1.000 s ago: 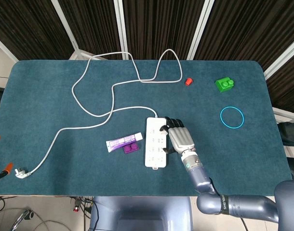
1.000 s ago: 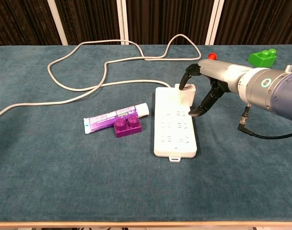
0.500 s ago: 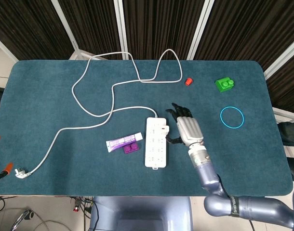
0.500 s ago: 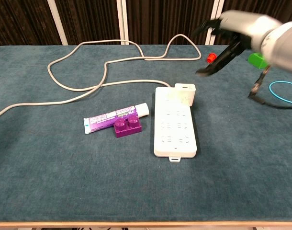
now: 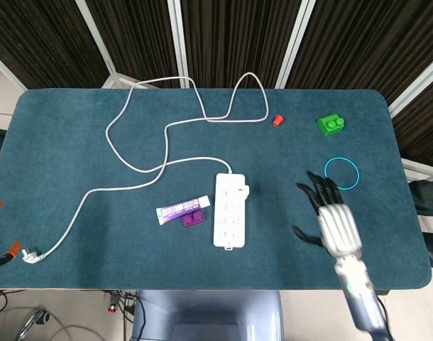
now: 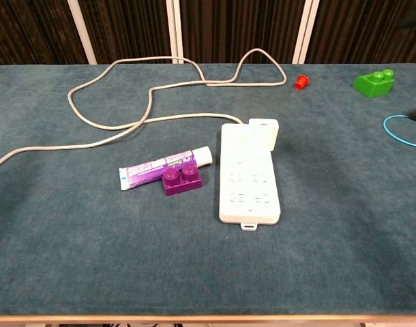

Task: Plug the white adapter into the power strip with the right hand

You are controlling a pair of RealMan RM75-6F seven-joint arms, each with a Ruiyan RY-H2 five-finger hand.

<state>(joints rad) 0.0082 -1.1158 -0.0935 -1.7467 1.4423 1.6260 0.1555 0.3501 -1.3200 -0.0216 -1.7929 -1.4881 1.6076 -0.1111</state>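
The right hand (image 5: 335, 220) hangs over the worktop (image 5: 74, 156) with its fingers (image 5: 317, 190) spread wide apart, holding nothing and touching nothing. It sits well to the right of the strip (image 5: 230, 210), just below the blue ring (image 5: 342, 172). The left hand's fingers show at the head view's left edge.

The adapter (image 6: 263, 132) sits in the strip's far right corner, seated upright in the socket there, its white body standing above the strip's face. The strip lies flat near the worktop's middle, long side running toward the robot.

The head view alone shows the right hand; in the chest view it is out of frame, save perhaps a dark sliver at the right edge that I cannot identify. The head view alone also shows the cord's (image 5: 167, 131) plug (image 5: 32, 255) lying free near the left front edge, and the whole ring, which the chest view cuts at its border. The chest view shows the adapter's height, which the head view flattens to a small tab.

Counted: one strip, one adapter, one cord with one plug, one tube (image 6: 164, 167), one purple brick (image 6: 181, 181) touching the tube's near side, one green brick (image 6: 374, 83), one small red piece (image 6: 301, 82), one ring.
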